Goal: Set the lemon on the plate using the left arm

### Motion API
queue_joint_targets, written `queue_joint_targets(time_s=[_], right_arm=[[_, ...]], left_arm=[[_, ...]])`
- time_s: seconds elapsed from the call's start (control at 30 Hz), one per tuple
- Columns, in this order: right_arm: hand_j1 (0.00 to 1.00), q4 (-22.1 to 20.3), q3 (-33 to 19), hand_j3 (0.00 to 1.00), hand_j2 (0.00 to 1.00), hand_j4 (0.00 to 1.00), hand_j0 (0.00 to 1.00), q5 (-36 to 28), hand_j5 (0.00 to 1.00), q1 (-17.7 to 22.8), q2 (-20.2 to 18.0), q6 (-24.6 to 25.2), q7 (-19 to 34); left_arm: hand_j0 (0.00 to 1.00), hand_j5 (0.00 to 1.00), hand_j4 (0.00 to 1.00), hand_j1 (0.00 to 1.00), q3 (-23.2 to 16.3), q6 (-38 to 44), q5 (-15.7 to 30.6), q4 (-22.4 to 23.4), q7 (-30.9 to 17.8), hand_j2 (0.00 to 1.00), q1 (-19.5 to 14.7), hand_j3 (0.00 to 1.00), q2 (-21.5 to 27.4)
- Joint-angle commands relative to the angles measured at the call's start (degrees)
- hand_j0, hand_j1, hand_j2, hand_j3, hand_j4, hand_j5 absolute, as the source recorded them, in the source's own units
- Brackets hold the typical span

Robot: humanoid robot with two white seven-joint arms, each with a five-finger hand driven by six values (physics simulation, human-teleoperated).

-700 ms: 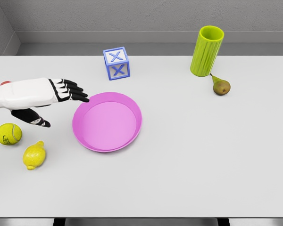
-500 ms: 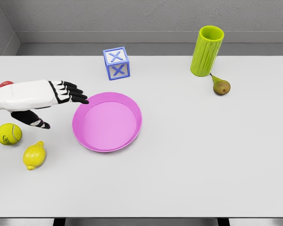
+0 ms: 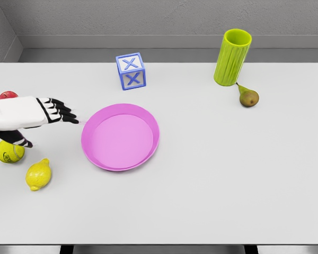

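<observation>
Lemon [image 3: 38, 174] yellow, knobby-ended, seemingly intact, on table [image 3: 228, 174], near plate [image 3: 120, 136].

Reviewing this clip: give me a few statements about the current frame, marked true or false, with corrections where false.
1. The lemon lies on the table, outside the pink plate. True.
2. The left hand grasps the lemon. False: its fingers are spread and hold nothing, above and apart from the lemon.
3. The pear sits beside the green cup. True.
4. The tennis ball rests in the plate. False: it is on the table left of the plate, near the lemon.
5. The blue block stands beyond the plate. True.
</observation>
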Motion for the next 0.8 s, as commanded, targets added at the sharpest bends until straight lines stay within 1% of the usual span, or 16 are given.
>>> queue_joint_targets(time_s=[0.0, 0.03, 0.07, 0.13, 0.17, 0.2, 0.3, 0.37, 0.43, 0.53, 0.57, 0.6, 0.67, 0.77], right_arm=[[1.00, 0.0, 0.0, 1.00, 1.00, 1.00, 1.00, 0.0, 1.00, 0.0, 0.0, 0.0, 0.0], [1.00, 0.1, 0.0, 1.00, 1.00, 1.00, 1.00, 0.0, 1.00, 0.0, 0.0, 0.0, 0.0], [1.00, 0.0, 0.0, 1.00, 1.00, 1.00, 1.00, 0.0, 1.00, 0.0, 0.0, 0.0, 0.0], [1.00, 0.0, 0.0, 1.00, 1.00, 1.00, 1.00, 0.0, 1.00, 0.0, 0.0, 0.0, 0.0], [1.00, 0.0, 0.0, 1.00, 1.00, 1.00, 1.00, 0.0, 1.00, 0.0, 0.0, 0.0, 0.0], [1.00, 0.0, 0.0, 1.00, 1.00, 1.00, 1.00, 0.0, 1.00, 0.0, 0.0, 0.0, 0.0], [1.00, 0.0, 0.0, 1.00, 1.00, 1.00, 1.00, 0.0, 1.00, 0.0, 0.0, -0.1, 0.0], [1.00, 0.1, 0.0, 1.00, 1.00, 1.00, 1.00, 0.0, 1.00, 0.0, 0.0, 0.0, 0.0], [1.00, 0.0, 0.0, 1.00, 1.00, 1.00, 1.00, 0.0, 1.00, 0.0, 0.0, 0.0, 0.0], [1.00, 0.0, 0.0, 1.00, 1.00, 1.00, 1.00, 0.0, 1.00, 0.0, 0.0, 0.0, 0.0], [1.00, 0.0, 0.0, 1.00, 1.00, 1.00, 1.00, 0.0, 1.00, 0.0, 0.0, 0.0, 0.0], [1.00, 0.0, 0.0, 1.00, 1.00, 1.00, 1.00, 0.0, 1.00, 0.0, 0.0, 0.0, 0.0], [1.00, 0.1, 0.0, 1.00, 1.00, 1.00, 1.00, 0.0, 1.00, 0.0, 0.0, 0.0, 0.0], [1.00, 0.1, 0.0, 1.00, 1.00, 1.00, 1.00, 0.0, 1.00, 0.0, 0.0, 0.0, 0.0]], left_arm=[[1.00, 1.00, 1.00, 1.00, -0.2, 0.2, -0.5, 0.8, 0.0, 1.00, 0.1, 1.00, 0.8], [1.00, 1.00, 1.00, 1.00, 0.0, 0.2, -0.4, 0.7, -0.1, 1.00, 1.5, 1.00, 2.0], [1.00, 1.00, 1.00, 1.00, 0.0, 0.2, -0.4, 0.3, 0.0, 1.00, 2.0, 1.00, 2.7], [1.00, 1.00, 1.00, 1.00, 0.2, 0.2, -0.2, -1.4, -0.1, 1.00, 1.8, 1.00, 2.7], [1.00, 1.00, 1.00, 1.00, 0.2, 0.2, 0.8, -2.5, -0.1, 1.00, 1.7, 1.00, 2.7], [1.00, 1.00, 1.00, 1.00, 0.3, 0.2, 2.5, -3.5, 0.0, 1.00, 1.5, 1.00, 2.9], [1.00, 1.00, 1.00, 1.00, 0.2, 0.2, 7.6, -5.6, 0.1, 1.00, 1.9, 1.00, 5.9], [1.00, 1.00, 1.00, 1.00, 0.2, 0.2, 10.9, -5.6, 0.2, 1.00, 2.6, 1.00, 7.2], [1.00, 1.00, 1.00, 1.00, 0.3, 0.2, 11.1, -5.6, 0.2, 1.00, 4.8, 1.00, 8.2], [1.00, 1.00, 1.00, 1.00, 0.2, 0.2, 10.5, -5.1, -0.1, 1.00, 5.4, 1.00, 8.6], [1.00, 1.00, 1.00, 1.00, 0.3, 0.2, 9.7, -5.1, -0.1, 1.00, 6.6, 1.00, 8.6], [1.00, 1.00, 1.00, 1.00, 0.4, 0.2, 8.9, -4.9, -0.1, 1.00, 6.8, 1.00, 8.5], [1.00, 1.00, 1.00, 1.00, 0.3, 0.2, 3.3, -3.2, -0.1, 1.00, 7.3, 1.00, 8.1], [1.00, 1.00, 1.00, 1.00, 0.3, 0.2, 2.2, -3.1, -0.5, 1.00, 7.4, 1.00, 7.7]])
